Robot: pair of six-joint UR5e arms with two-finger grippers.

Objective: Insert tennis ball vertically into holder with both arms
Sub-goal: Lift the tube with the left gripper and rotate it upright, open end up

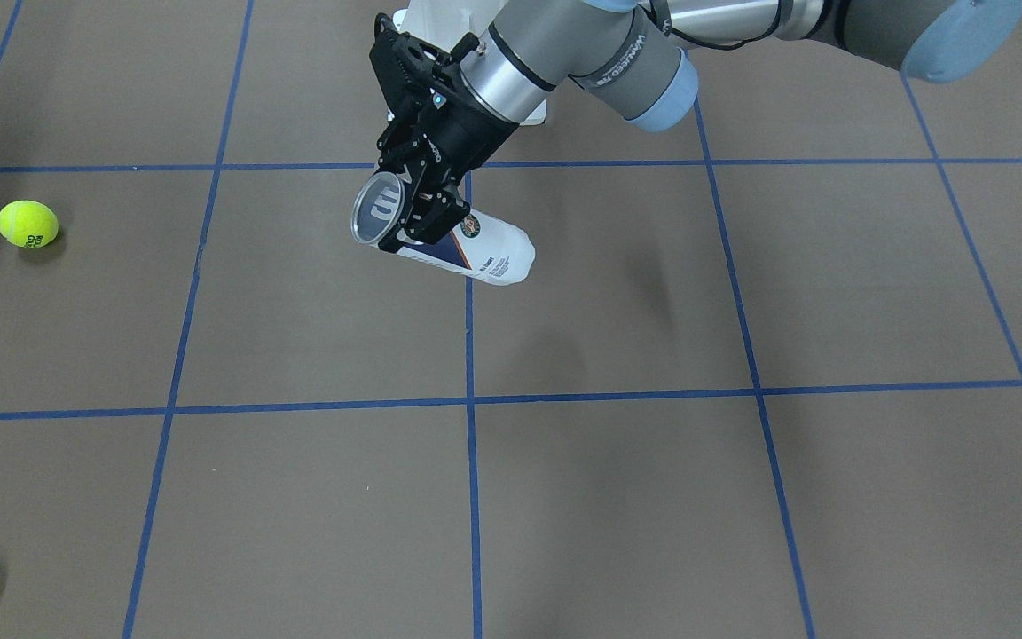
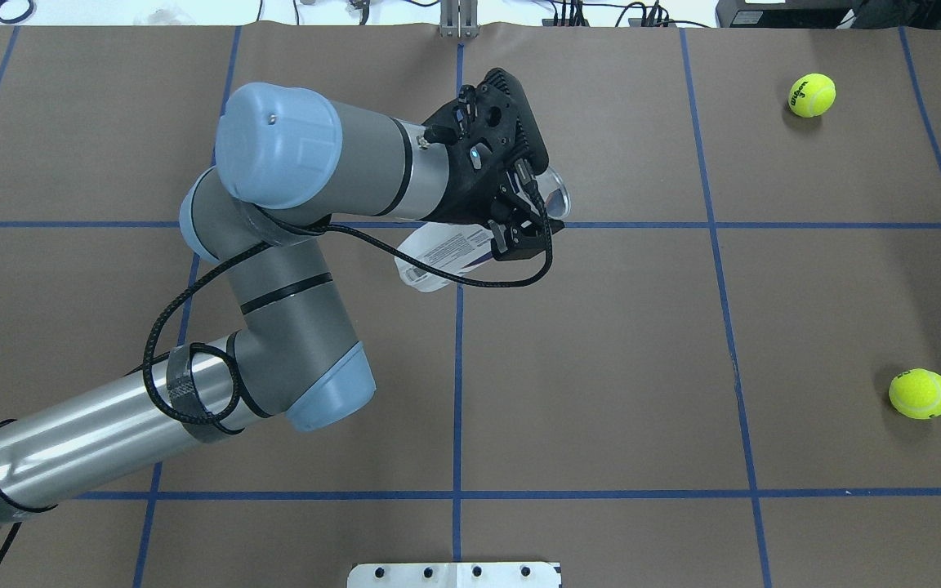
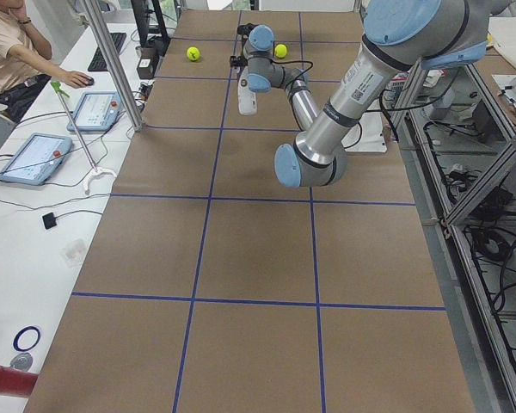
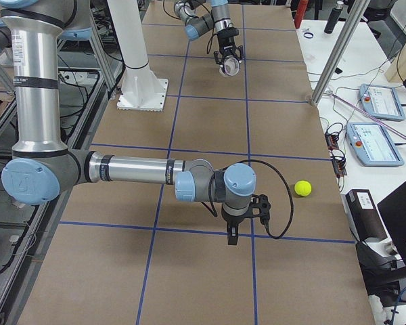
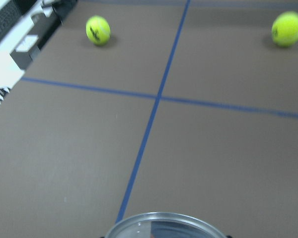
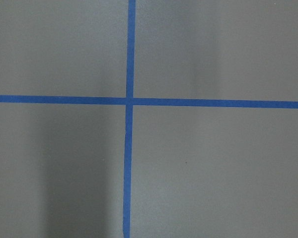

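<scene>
You are looking at a table point(image 2: 601, 343) that is lying under brown paper, with blue tape point(image 2: 457, 367) dividing it into large squares. Near its middle the left hand point(image 1: 427, 222) is clamping the holder point(image 1: 489, 250) close to its metal-rimmed end. It is carrying the holder tilted, with the rim pointing toward the robot's right and away from the robot. On that side one ball point(image 2: 812, 95) is sitting near the far edge and the other ball point(image 2: 920, 394) is sitting nearer the robot, both well apart from the holder. The right hand point(image 4: 237, 230) is hanging over a tape crossing toward the robot's right end of the table. You are seeing its fingers wide apart. Around the table, a white pedestal point(image 4: 139, 64) is standing on the robot's side and aluminium posts point(image 3: 112, 60) are rising along the operators' edge. A person point(image 3: 9, 47) is sitting at a white bench point(image 3: 34, 241) that is carrying two tablets point(image 3: 99, 107) and loose cables.
</scene>
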